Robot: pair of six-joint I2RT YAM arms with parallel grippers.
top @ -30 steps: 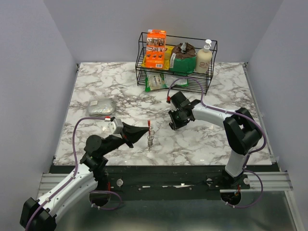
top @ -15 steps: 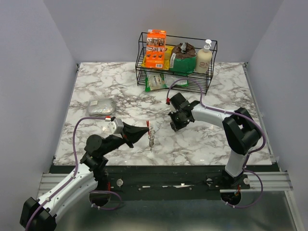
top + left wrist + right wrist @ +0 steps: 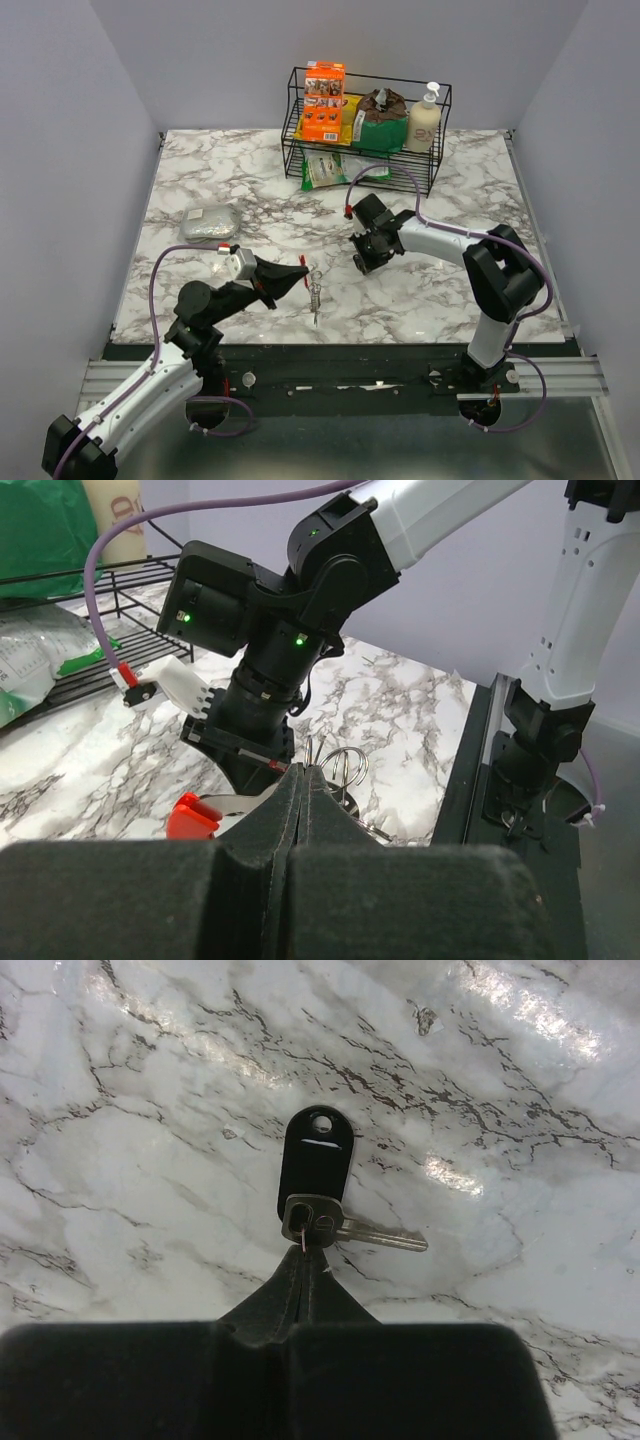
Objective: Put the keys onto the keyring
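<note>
We are at the pick-up before threading. Our right gripper (image 3: 305, 1256) has its fingers pinched together on the rounded head of a flat silver key (image 3: 372, 1236). The key lies on the glossy, veined marble table (image 3: 150, 1110) a little in front of the wire rack (image 3: 365, 125), touching a smooth dark oblong fob (image 3: 314, 1158). Farther out from the rack, our left gripper (image 3: 302, 772) is clamped on a thin wire ring (image 3: 345, 764), with slim keys (image 3: 315, 295) dangling under it. Next, we judge, the key must be lifted and its small hole lined up with the ring's split end, which is fiddly work.
</note>
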